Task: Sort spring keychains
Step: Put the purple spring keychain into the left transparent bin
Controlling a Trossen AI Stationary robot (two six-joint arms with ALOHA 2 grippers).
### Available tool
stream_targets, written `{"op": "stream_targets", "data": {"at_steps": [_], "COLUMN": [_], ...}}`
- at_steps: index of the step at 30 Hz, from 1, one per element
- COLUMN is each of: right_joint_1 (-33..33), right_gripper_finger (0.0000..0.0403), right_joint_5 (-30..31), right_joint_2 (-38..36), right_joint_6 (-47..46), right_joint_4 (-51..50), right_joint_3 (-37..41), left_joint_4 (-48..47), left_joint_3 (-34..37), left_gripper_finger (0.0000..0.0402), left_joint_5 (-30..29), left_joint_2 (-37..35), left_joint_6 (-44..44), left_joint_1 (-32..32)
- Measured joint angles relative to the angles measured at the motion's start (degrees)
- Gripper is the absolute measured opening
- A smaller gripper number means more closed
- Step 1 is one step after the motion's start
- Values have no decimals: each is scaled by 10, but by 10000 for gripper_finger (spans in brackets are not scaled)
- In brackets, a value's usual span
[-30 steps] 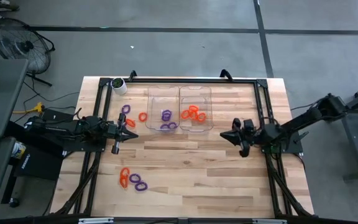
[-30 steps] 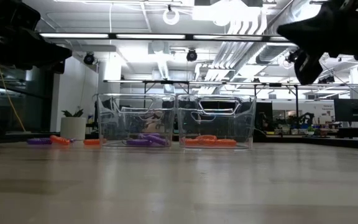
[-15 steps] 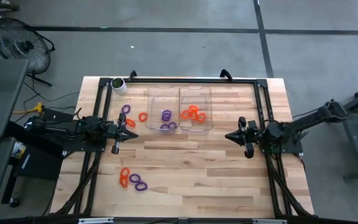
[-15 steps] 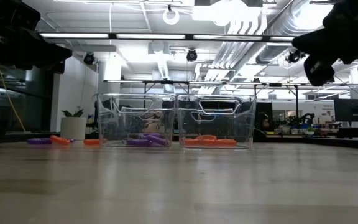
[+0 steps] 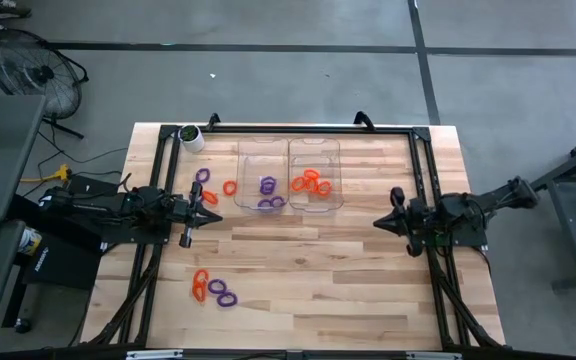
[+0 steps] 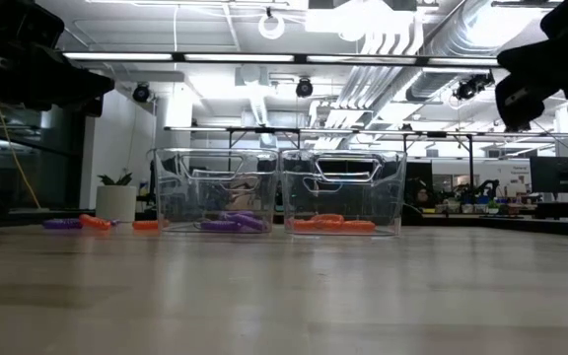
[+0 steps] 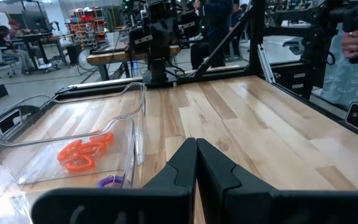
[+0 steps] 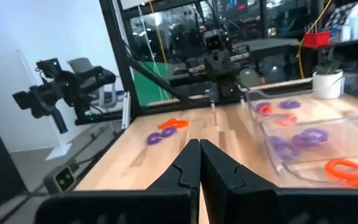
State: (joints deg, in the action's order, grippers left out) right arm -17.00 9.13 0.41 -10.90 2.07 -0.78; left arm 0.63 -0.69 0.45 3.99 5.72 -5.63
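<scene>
1. High view shows both arms parked at the side edges of the bench (image 5: pixel 298 290): the left gripper (image 5: pixel 211 208) near the left edge, the right gripper (image 5: pixel 380 221) near the right edge; both have jaws pressed together and hold nothing.
2. Sorting looks partly done; the left clear tray (image 5: pixel 263 152) holds purple spring keychains (image 5: pixel 268 186), the right clear tray (image 5: pixel 315 152) holds orange ones (image 5: pixel 311 182); both trays sit side by side, touching, toward the bench's far edge.
3. Loose keychains remain: a small group (image 5: pixel 213 184) of purple and orange just left of the left tray, and a second cluster (image 5: pixel 213 289) toward the near-left corner.
4. No pick is in hand, I judge; the next move calls for an arm, likely the left, to part its jaws and descend over one loose loop.
5. Each keychain lies flat as an oval ring; in the near-left cluster the orange loops' long axes run roughly near-to-far, the purple ones slant; finer pointing cannot be told.
6. A white pot (image 5: pixel 192 137) stands at the far-left corner.
</scene>
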Motion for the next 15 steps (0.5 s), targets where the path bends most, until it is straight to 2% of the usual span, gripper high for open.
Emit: {"op": "stream_targets", "data": {"at_steps": [9, 15], "right_joint_1": [80, 157], "right_gripper_finger": [0, 0], "right_joint_5": [-40, -103], "right_joint_2": [29, 30], "right_joint_6": [54, 50], "right_joint_4": [-8, -17], "right_joint_3": [0, 0], "left_joint_4": [0, 0], "left_joint_3": [0, 0], "left_gripper_finger": [1, 1], "left_joint_5": [0, 0], "left_joint_2": [0, 0], "left_joint_6": [0, 0], "left_joint_1": [0, 0]}}
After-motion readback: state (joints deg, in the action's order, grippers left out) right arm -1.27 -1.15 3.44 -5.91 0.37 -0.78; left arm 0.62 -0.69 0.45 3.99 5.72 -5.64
